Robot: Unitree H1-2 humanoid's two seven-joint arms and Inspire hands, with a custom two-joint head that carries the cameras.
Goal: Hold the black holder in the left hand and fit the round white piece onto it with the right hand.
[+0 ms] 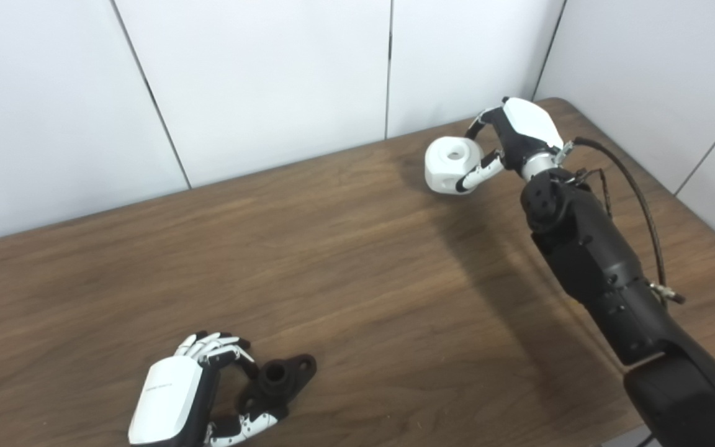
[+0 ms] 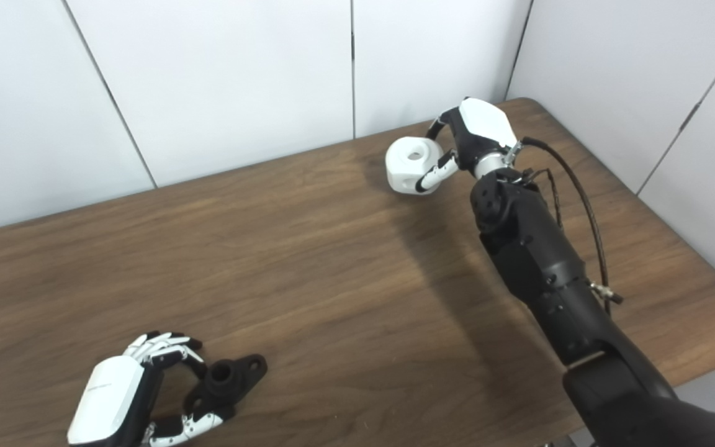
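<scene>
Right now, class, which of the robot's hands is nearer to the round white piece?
Right. The right hand is shut on the round white piece at the table's far side. The left hand is far off at the near edge, closed around the black holder.

Right hand (image 2: 472,139) grips round white piece (image 2: 408,164); left hand (image 2: 125,397) grips black holder (image 2: 224,379).

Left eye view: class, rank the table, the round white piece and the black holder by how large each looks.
1. table, largest by far.
2 and 3. round white piece and black holder: they look alike, and the holder is nearer the camera, so no ranking.
</scene>
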